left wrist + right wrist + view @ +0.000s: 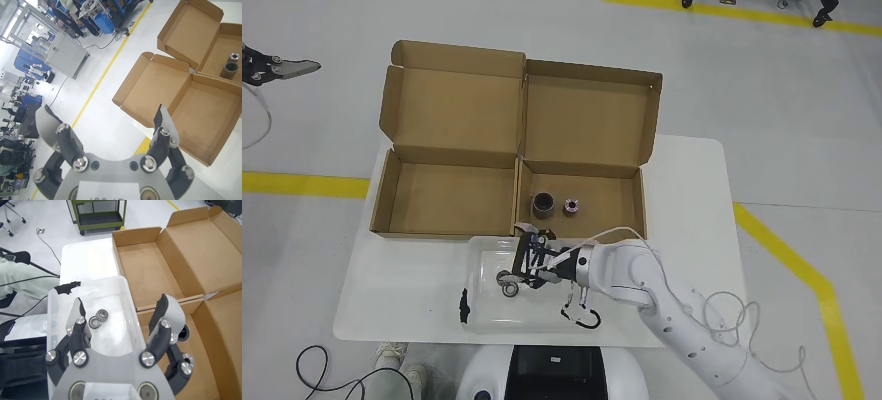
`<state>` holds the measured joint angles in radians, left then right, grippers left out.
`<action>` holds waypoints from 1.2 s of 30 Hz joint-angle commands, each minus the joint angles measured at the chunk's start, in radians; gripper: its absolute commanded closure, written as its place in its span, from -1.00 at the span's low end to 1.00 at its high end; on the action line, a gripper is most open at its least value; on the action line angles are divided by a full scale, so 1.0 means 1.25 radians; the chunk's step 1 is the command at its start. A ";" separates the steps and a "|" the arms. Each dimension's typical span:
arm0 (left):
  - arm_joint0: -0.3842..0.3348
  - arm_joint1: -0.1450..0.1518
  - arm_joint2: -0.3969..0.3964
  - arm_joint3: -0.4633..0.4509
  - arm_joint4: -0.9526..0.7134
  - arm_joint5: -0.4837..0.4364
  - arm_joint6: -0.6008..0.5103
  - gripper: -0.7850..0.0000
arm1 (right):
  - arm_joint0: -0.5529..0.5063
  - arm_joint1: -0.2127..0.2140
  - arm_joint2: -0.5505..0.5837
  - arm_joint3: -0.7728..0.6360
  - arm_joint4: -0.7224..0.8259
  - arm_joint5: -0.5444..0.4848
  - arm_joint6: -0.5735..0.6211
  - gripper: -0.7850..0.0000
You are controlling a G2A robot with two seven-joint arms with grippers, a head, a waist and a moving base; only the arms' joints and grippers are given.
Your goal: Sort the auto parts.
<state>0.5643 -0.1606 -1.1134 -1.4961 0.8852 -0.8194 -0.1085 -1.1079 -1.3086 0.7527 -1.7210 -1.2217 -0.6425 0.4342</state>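
Observation:
Two steel bearings [98, 319] lie touching on the floor of a clear plastic bin [56, 313] at the table's front; from above the bearings [509, 286] show under the right arm. My right gripper [122, 306] hangs open over the bin's far side, above and close to them, with nothing held. In the top view the right gripper [525, 258] is over the bin's [487, 300] far side. A dark sleeve [542, 204] and a small metal bushing [573, 207] stand in the right cardboard box [627, 215]. My left gripper [104, 113] is open over the floor, left of the table.
The left cardboard box [392, 205] holds nothing, and both boxes have their lids folded back. A scrap of black tape [66, 288] sticks to the bin's left rim. Bare white table [692, 200] lies right of the boxes. The left gripper [282, 68] sits far from the table.

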 commanded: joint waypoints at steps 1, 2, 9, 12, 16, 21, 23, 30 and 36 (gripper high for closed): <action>0.000 0.000 0.000 0.000 0.000 0.000 0.000 -1.00 | -0.002 -0.002 -0.021 0.002 -0.011 -0.006 0.007 -0.55; 0.000 0.000 0.000 0.000 0.000 0.000 0.000 -1.00 | -0.004 -0.004 -0.031 0.005 -0.015 -0.006 0.009 -0.55; 0.000 0.000 0.000 0.000 0.000 0.000 0.000 -1.00 | -0.015 -0.019 -0.091 0.055 -0.013 0.043 0.032 -0.55; 0.000 0.000 0.000 0.000 0.000 0.000 0.000 -1.00 | -0.019 -0.026 -0.094 0.101 0.026 0.078 0.024 -0.50; 0.000 0.000 0.000 0.000 0.000 0.000 0.000 -1.00 | -0.004 -0.037 -0.112 0.141 0.029 0.116 0.045 -0.45; 0.000 0.000 0.000 0.000 0.000 0.000 0.000 -1.00 | 0.027 -0.058 -0.145 0.184 0.032 0.159 0.081 -0.47; 0.000 0.000 0.000 0.000 0.000 0.000 0.000 -1.00 | 0.040 -0.067 -0.156 0.202 0.030 0.175 0.082 -0.47; 0.000 0.000 0.000 0.000 0.000 0.000 0.000 -1.00 | 0.082 -0.098 -0.194 0.251 0.022 0.211 0.096 -0.48; 0.000 0.000 0.000 0.000 0.000 0.000 0.000 -1.00 | 0.107 -0.120 -0.218 0.292 0.013 0.210 0.077 -0.34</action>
<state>0.5643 -0.1606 -1.1134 -1.4961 0.8852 -0.8194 -0.1085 -0.9784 -1.4547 0.4849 -1.3628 -1.1989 -0.3790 0.5323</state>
